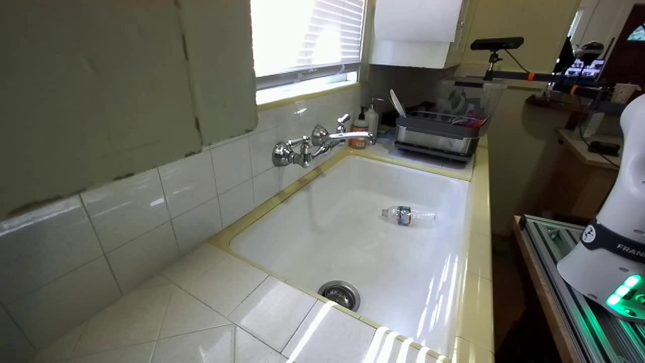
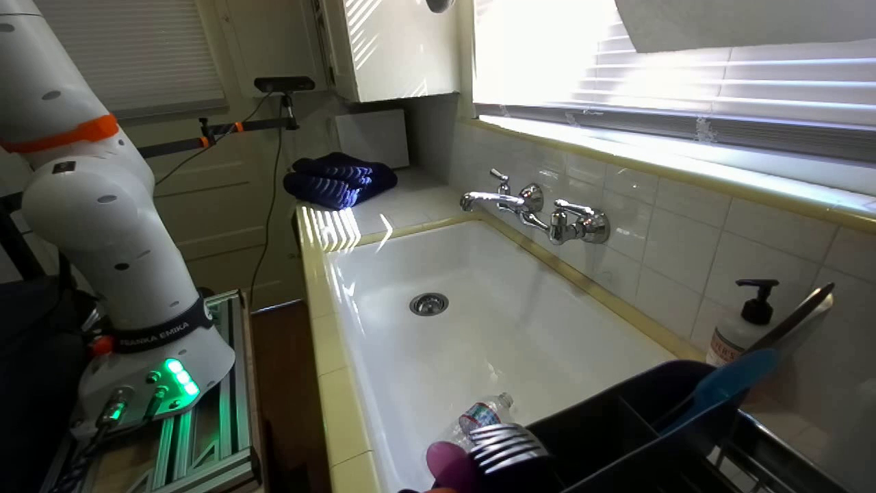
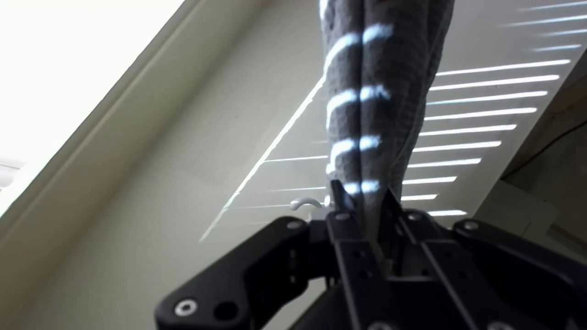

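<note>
My gripper [image 3: 367, 201] is shut on a grey textured cloth [image 3: 380, 91] in the wrist view. The cloth passes between the fingertips and widens toward the top of the picture, with stripes of sunlight across it. A pale curved hook [image 3: 305, 201] shows just left of the fingertips, in front of a light striped panel [image 3: 284, 174]. Part of the hook's base is hidden behind the left finger. The gripper and the held cloth cannot be made out in either exterior view, where only the lower arm [image 2: 116, 219] shows clearly.
A white sink [image 1: 302, 252] holds a clear plastic bottle [image 1: 404, 216]. A chrome faucet [image 1: 352, 135] juts from the tiled wall. A dish rack [image 1: 438, 136] and soap bottles [image 1: 359, 132] stand at one end, a dark folded cloth [image 2: 339, 179] at the other. Cabinets hang above.
</note>
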{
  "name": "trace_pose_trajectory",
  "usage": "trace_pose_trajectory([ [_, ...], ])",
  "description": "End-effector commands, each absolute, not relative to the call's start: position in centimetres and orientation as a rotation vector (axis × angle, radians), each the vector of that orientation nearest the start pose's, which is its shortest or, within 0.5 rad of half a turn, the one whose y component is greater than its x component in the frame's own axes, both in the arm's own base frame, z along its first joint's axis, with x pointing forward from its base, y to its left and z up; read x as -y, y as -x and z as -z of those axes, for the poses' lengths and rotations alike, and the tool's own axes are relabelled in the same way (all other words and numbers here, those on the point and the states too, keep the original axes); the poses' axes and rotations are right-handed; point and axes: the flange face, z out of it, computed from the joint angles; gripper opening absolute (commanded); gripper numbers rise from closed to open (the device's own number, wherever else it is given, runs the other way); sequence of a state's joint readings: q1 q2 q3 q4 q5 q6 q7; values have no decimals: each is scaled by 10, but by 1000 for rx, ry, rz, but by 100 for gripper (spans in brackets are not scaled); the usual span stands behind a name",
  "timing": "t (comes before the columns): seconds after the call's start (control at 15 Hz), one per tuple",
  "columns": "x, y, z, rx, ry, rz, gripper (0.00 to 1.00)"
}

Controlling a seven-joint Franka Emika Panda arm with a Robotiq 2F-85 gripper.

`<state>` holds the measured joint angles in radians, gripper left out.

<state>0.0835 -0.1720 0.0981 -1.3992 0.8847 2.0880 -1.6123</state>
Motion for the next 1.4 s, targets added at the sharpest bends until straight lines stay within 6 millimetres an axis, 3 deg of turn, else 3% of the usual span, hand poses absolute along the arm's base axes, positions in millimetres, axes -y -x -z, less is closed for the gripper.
trace_pose_trajectory([
  [0.0, -148, -481, -892, -2012, -1764, -1805, 4],
  [0.67, -162, -475, -927, -1952, -1667, -1817, 4],
  [1.33, -181, -486, -922, -1968, -1613, -1716, 4],
])
